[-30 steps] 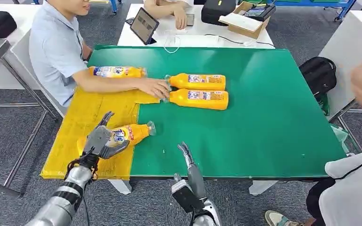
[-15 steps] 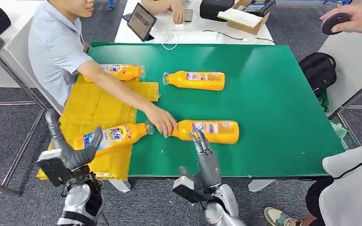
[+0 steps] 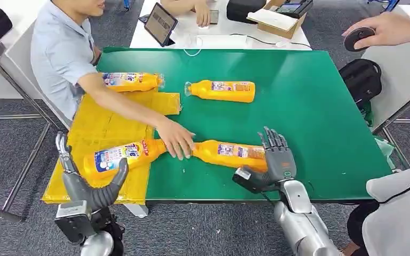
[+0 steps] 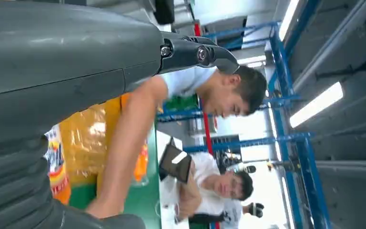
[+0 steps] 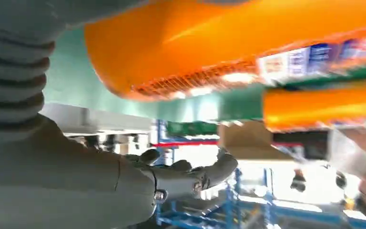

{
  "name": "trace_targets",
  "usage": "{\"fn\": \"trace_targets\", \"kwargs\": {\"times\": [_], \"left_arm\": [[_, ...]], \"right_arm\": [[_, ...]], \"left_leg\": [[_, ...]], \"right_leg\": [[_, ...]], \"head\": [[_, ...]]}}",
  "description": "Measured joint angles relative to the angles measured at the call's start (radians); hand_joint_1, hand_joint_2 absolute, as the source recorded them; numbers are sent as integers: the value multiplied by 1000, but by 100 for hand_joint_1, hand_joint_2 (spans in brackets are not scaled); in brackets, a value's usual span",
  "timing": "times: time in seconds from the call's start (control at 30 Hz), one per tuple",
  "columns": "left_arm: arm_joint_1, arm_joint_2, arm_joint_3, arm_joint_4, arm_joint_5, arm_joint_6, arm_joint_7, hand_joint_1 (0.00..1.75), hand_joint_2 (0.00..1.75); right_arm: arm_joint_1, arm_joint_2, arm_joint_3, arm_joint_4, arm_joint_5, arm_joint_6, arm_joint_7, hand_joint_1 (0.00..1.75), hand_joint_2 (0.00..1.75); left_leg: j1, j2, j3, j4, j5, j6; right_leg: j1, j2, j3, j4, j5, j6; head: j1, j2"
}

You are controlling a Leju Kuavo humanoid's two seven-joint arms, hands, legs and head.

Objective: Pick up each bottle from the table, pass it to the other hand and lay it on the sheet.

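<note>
An orange bottle (image 3: 229, 152) (image 5: 219, 43) lies on its side on the green table (image 3: 309, 106), near the front edge. My right hand (image 3: 272, 160) is at its base end with fingers spread and thumb apart, not closed around it. A second bottle (image 3: 120, 156) (image 4: 55, 164) lies on the yellow sheet (image 3: 107, 122). My left hand (image 3: 85, 186) hangs open just in front of it, above the table's height. A third bottle (image 3: 131, 81) lies at the sheet's far end, and another (image 3: 221, 90) on the green farther back.
A seated person at the left reaches across the sheet; their hand (image 3: 176, 141) rests between the two near bottles' necks. Another person's hand (image 3: 384, 29) holds a dark object at the far right. A white table with a tablet (image 3: 163, 24) stands behind.
My right hand has moved right to the near bottle's base end. My left hand has risen higher. The person's hand has shifted slightly nearer, and the near bottle a little left.
</note>
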Motion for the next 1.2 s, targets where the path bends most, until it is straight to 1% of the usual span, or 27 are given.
{"fn": "trace_targets", "kwargs": {"times": [0.1, 0.3, 0.53, 0.7, 0.9, 1.0, 1.03, 1.07, 1.1, 1.13, 1.2], "left_arm": [[0, 0, -24, 0, -1, 0, 0, 0, 175], [-5, 0, -55, 8, 14, 0, 0, 0, 175], [-38, 6, -95, 35, 42, 0, 0, 0, 175], [-49, 12, -114, 50, 45, 0, 0, 0, 175], [-72, 27, -151, 66, 99, 0, 0, 0, 175], [-80, 34, -168, 68, 129, -8, 8, 0, 175], [-83, 37, -172, 69, 140, -14, 14, 0, 175], [-86, 39, -174, 71, 154, -24, 24, 0, 175], [-89, 42, -177, 74, 173, -39, 37, 0, 175], [-94, 45, -181, 78, 187, -52, 47, 0, 175], [-104, 49, -191, 89, 220, -87, 64, 0, 175]], "right_arm": [[-33, -1, 0, 64, -4, 0, 40, 0, 175], [-82, 0, 0, 165, -66, 35, 40, 0, 175], [-137, 17, 4, 221, -61, 90, 42, 0, 175], [-157, 24, 6, 243, -59, 97, 45, 0, 175], [-181, 24, 67, 262, 50, 107, 113, 0, 175], [-195, 24, 105, 272, 65, 135, 121, 0, 175], [-201, 24, 112, 276, 64, 150, 127, 21, 175], [-206, 25, 119, 279, 59, 177, 139, 138, 175], [-214, 26, 125, 283, 57, 222, 157, 154, 175], [-225, 26, 130, 285, 57, 265, 169, 150, 175], [-242, 27, 141, 293, 49, 352, 177, 154, 175]], "left_leg": [[1, 0, 0, 0, 0, 0], [0, 0, -1, 0, 0, 0], [0, 1, 0, 0, 0, 0], [1, 1, 0, 0, 0, 0], [1, 2, 0, 0, 0, 0], [1, 2, 1, 0, 0, 0], [1, 2, 1, 0, 0, 0], [1, 3, 1, 0, 0, 0], [1, 4, 2, 0, 0, 0], [1, 5, 4, 0, 0, 0], [1, 6, 6, 0, 0, 0]], "right_leg": [[1, 0, 0, 0, 0, 0], [0, 0, 0, 0, 0, 0], [1, 0, 0, 0, 0, 0], [1, 0, 0, 0, 0, 0], [1, 1, 0, 0, 0, 0], [1, 1, 0, 0, 0, 0], [1, 1, 0, 0, 0, 0], [1, 2, 0, 0, 0, 0], [1, 3, 1, 0, 0, 0], [1, 4, 2, 0, 0, 0], [1, 6, 3, 0, 0, 0]], "head": [[0, 0], [0, 0], [0, 0], [0, 0], [0, 0], [0, 0], [0, 0], [0, 0], [0, 0], [0, 0], [0, 0]]}}
